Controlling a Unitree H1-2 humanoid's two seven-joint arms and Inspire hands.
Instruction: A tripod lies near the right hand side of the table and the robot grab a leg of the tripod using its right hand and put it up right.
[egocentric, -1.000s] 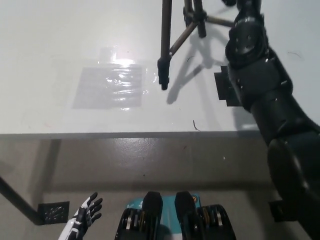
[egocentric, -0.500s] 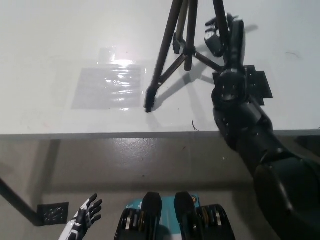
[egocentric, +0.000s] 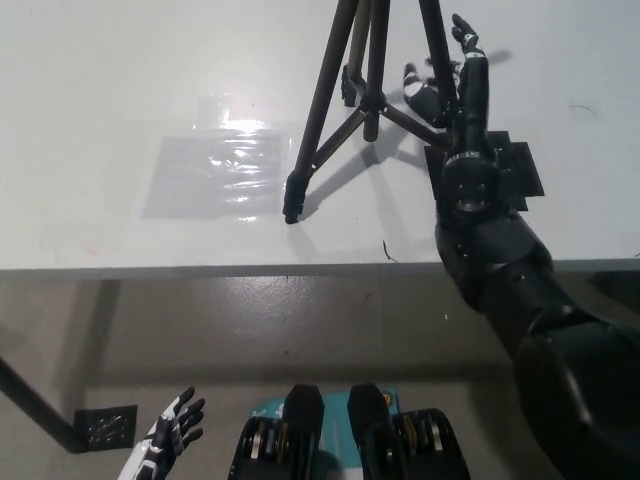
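A dark tripod stands upright on the white table, its legs spread and its nearest foot close to the front edge. The top of it is cut off by the picture. My black right hand is beside the tripod's right leg, fingers spread apart and no longer wrapped around it. The leg still runs close along the palm. Off the table at the lower left hangs my white left hand, open and holding nothing.
A shiny clear film patch lies flat on the table left of the tripod. A black square plate lies under my right forearm. The table's front edge crosses the picture; a teal box sits on the floor below.
The tripod has swung from tilted to standing on its spread legs, its near foot shifting left. My right hand was closed on the right leg and has now spread its fingers.
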